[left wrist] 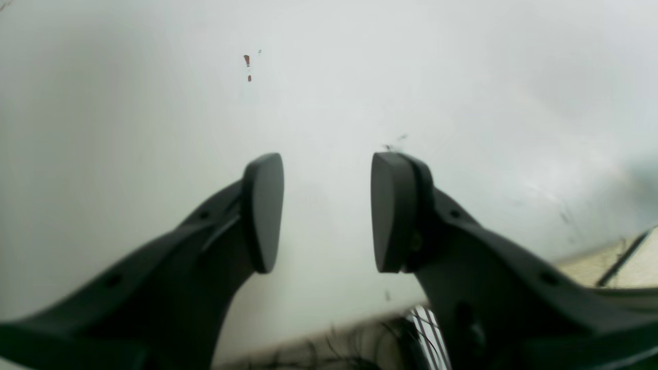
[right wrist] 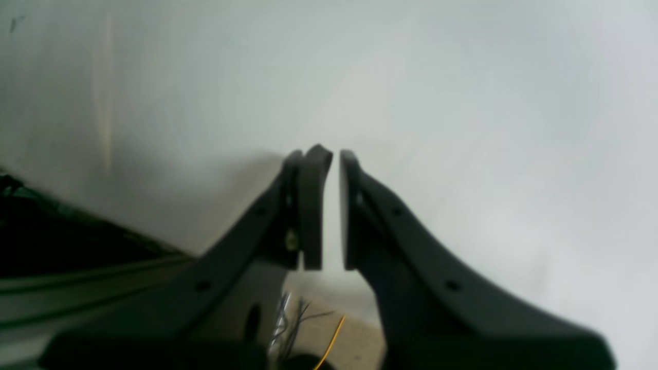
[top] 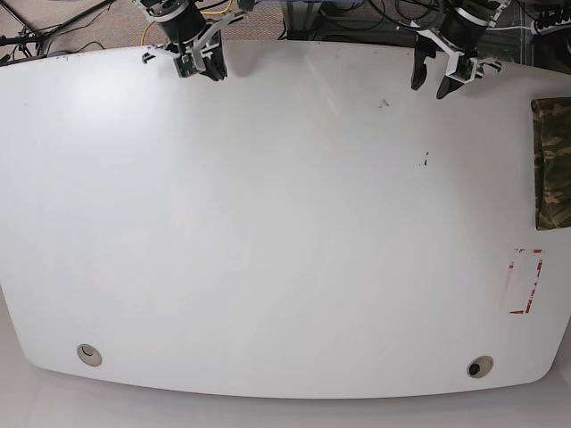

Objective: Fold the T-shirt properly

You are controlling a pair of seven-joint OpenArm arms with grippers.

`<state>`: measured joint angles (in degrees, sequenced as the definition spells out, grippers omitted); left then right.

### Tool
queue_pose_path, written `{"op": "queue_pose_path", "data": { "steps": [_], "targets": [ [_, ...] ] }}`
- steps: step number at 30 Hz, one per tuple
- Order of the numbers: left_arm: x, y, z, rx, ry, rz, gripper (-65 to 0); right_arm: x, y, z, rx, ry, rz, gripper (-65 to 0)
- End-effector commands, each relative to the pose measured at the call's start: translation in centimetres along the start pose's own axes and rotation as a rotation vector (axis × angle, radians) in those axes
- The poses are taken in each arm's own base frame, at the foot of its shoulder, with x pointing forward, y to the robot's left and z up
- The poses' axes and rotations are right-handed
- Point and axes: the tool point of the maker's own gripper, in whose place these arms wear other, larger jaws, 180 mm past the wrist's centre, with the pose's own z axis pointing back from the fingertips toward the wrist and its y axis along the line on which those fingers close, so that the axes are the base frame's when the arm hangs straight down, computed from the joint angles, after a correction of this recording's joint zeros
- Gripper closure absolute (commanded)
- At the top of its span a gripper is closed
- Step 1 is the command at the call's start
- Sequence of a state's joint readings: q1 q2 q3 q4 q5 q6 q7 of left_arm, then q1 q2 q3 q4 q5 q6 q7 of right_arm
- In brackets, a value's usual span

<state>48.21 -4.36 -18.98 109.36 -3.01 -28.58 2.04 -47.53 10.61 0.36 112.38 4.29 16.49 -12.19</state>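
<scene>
The T-shirt [top: 553,162], in camouflage cloth, lies as a folded bundle at the right edge of the white table [top: 285,223], partly cut off by the base view. My left gripper [top: 429,87] hovers at the table's far edge, well left of the shirt. In the left wrist view that gripper [left wrist: 327,164] is open, with only bare table between its pads. My right gripper [top: 207,71] sits at the far left of the table's back edge. The right wrist view shows it [right wrist: 335,154] shut to a thin slit and holding nothing. Neither wrist view shows the shirt.
A red tape rectangle [top: 525,281] marks the table just in front of the shirt. Two round holes [top: 88,354] [top: 479,366] sit near the front edge. Cables [top: 357,13] lie on the floor behind the table. Small dark marks [top: 425,160] dot the surface.
</scene>
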Motion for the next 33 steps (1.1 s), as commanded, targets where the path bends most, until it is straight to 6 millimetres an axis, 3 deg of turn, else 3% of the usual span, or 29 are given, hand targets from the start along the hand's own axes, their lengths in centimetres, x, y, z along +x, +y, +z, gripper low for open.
{"op": "queue_pose_path", "data": {
  "steps": [1, 14, 21, 24, 28, 33],
  "targets": [
    [-0.4, 0.6, 1.5, 0.019, 0.01, 0.012, -25.8, -0.5, 1.0, 1.2, 0.016, -0.002, -0.017, -4.9],
    [-5.7, -0.1, 6.2, 0.011, 0.198, 0.037, -25.8, -5.7, 3.8, 5.3, 0.034, 0.15, -0.1, -4.9],
    [-10.9, -1.2, 7.6, -0.03, 0.333, 0.096, -25.7, -8.7, 4.4, 6.3, 0.038, 0.231, -0.127, -4.9],
    [-14.1, -2.0, 8.4, -0.043, 0.408, 0.146, -25.7, -11.2, 4.4, 6.7, 0.035, 0.294, -0.143, -4.9],
    [-15.7, -2.3, 7.2, -0.055, 0.428, 0.17, -25.7, -12.5, 4.0, 5.9, 0.03, 0.318, -0.149, -4.9],
    [-18.8, -2.4, 6.6, -0.077, 0.492, 0.198, -25.7, -15.7, 3.6, 5.2, 0.022, 0.387, -0.172, -4.9]
  ]
}}
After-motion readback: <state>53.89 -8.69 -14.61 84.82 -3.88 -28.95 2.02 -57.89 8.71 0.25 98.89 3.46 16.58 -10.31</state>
